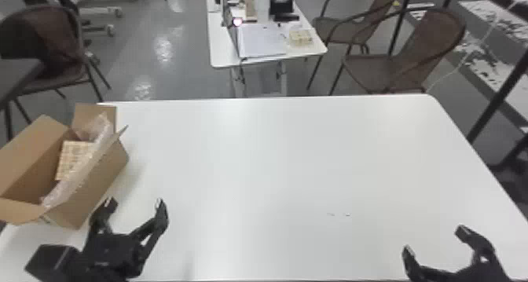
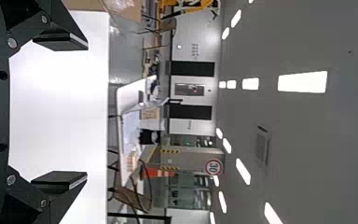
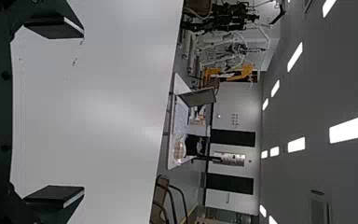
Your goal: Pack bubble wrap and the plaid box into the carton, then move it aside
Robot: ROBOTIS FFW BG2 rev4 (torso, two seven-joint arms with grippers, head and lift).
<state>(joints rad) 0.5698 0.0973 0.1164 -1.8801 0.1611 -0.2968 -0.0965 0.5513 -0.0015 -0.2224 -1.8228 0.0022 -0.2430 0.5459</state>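
Cardboard carton, crinkled bubble wrap, plaid box

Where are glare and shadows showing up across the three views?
Head view: bright reflections on the grey floor, a pale highlight near the far edge of the table, a soft shadow beside the carton.
Left wrist view: ceiling lights blown out, tabletop almost pure white.
Right wrist view: ceiling lights blown out too, broad sheen across a greyer tabletop.

A white table spread before me. Beyond it I saw a white desk bearing a black object, with brown chairs to its right. My left wrist view showed a round, red-rimmed sign.
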